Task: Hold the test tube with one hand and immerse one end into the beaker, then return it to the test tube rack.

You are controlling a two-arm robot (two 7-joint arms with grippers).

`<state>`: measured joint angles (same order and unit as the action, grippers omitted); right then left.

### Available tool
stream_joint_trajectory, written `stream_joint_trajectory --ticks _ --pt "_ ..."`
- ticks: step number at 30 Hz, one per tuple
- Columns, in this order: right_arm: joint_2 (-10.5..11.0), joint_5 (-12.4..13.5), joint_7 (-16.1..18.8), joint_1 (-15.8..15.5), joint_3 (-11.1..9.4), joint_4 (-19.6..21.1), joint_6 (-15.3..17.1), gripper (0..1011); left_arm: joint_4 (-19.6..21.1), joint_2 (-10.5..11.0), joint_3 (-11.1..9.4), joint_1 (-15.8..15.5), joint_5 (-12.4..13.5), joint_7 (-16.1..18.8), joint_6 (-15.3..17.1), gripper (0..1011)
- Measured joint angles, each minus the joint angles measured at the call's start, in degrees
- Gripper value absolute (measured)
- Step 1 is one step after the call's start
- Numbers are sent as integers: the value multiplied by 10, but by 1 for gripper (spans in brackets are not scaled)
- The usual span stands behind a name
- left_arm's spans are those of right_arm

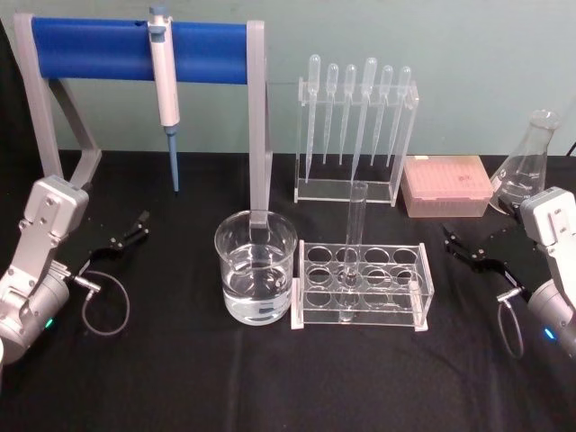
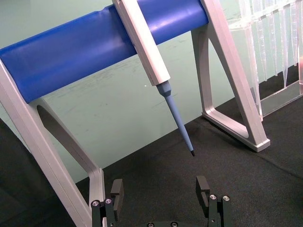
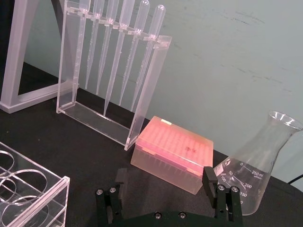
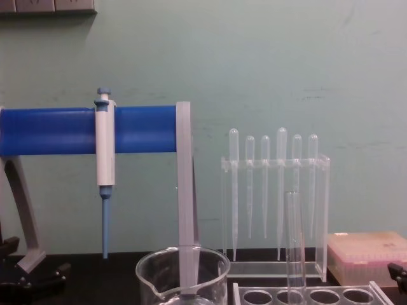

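Test tube (image 1: 353,241) stands upright in the test tube rack (image 1: 423,290), centre of the head view, second hole from the rack's left end; can't tell which row. Nothing is gripping it. In the chest view the test tube (image 4: 294,248) rises at lower right, in front of the pipettes (image 4: 280,190)

Beaker (image 1: 227,270) sits just left of the rack, close to it, partly filled with clear liquid

Left gripper (image 1: 126,232) is low at the left edge of the head view, well apart from the beaker, fingers spread and holding nothing. Left wrist view confirms this: left gripper (image 2: 161,187) gapes at bottom centre, with the pipettor (image 2: 144,45) hanging from the blue bar stand (image 2: 85,52) above it

Right gripper (image 1: 461,247) is at the right edge, near the rack's right end but not touching, also spread and empty. In the right wrist view the right gripper (image 3: 158,189) faces the pink tip box (image 3: 173,153) and flask (image 3: 258,175) on the black table (image 1: 270,387)
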<state>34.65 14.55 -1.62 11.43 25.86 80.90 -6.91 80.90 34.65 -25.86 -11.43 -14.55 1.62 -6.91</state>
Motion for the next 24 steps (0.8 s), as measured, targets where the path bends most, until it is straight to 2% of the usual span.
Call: stream_joint_trajectory --ticks 19,23,24 --pt "0 0 0 0 0 0 0 1003 0 0 0 0 0 0 0 1000" --pt "12 -16 -22 -30 -13 36 0 1003 0 0 0 0 0 0 0 1000" --pt "19 -23 -36 -49 -21 57 1 1003 0 0 0 0 0 0 0 1000"
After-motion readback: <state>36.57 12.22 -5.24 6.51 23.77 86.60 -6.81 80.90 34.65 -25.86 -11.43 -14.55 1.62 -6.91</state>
